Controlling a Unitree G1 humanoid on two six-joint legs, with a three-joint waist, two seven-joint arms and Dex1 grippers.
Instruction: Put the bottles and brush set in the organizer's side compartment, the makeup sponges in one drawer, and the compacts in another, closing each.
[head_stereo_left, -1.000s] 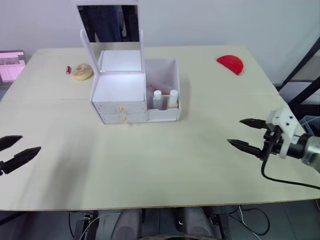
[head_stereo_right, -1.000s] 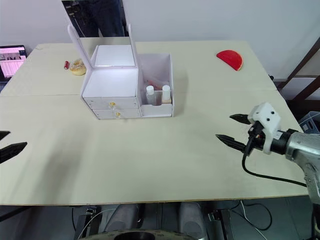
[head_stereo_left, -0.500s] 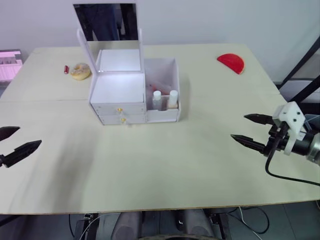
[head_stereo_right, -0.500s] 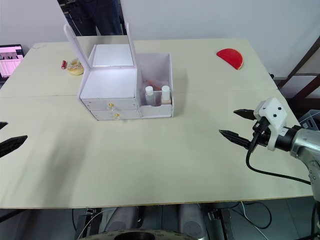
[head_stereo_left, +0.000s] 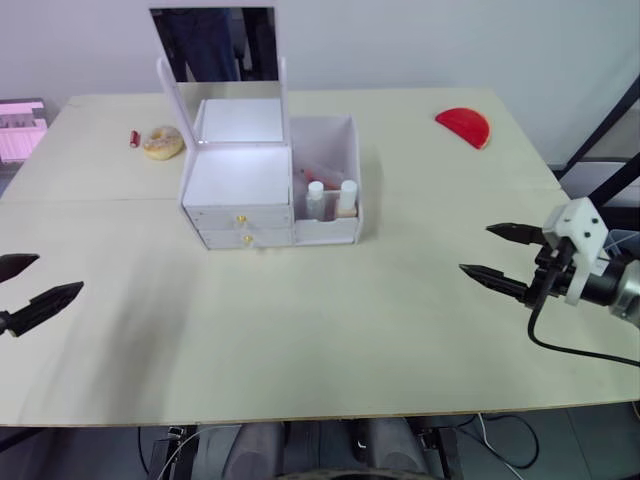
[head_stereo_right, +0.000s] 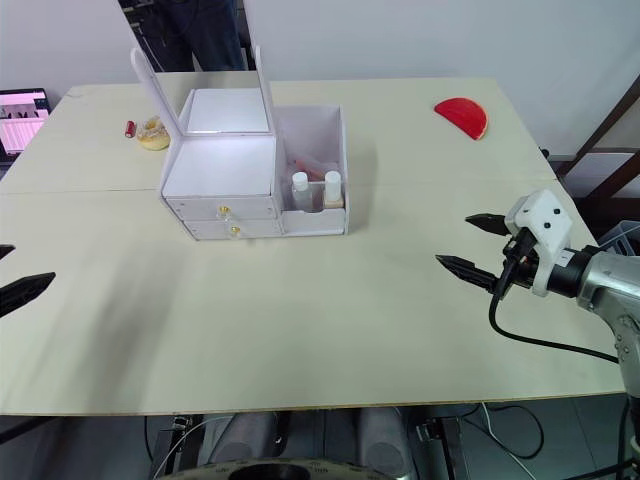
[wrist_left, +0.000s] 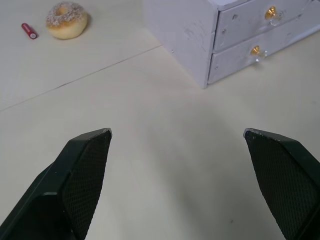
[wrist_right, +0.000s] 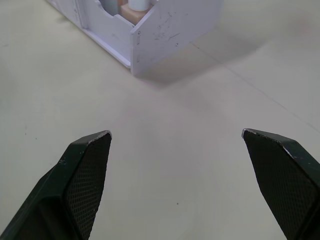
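Standing mid-desk (head_stereo_left: 330, 330), white organizer (head_stereo_left: 268, 180), two bottles (head_stereo_left: 331, 198) upright in its side compartment, both drawers (head_stereo_left: 243, 227) shut, left claw (head_stereo_left: 28, 289) and right claw (head_stereo_left: 498, 254) spread open, empty, well apart from it.

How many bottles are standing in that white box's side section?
2: both bottles stand side by side at the front of the organizer's side compartment. More could be hidden behind them.

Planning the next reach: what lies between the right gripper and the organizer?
Only bare table separates the right gripper from the organizer, seen from the right eye.
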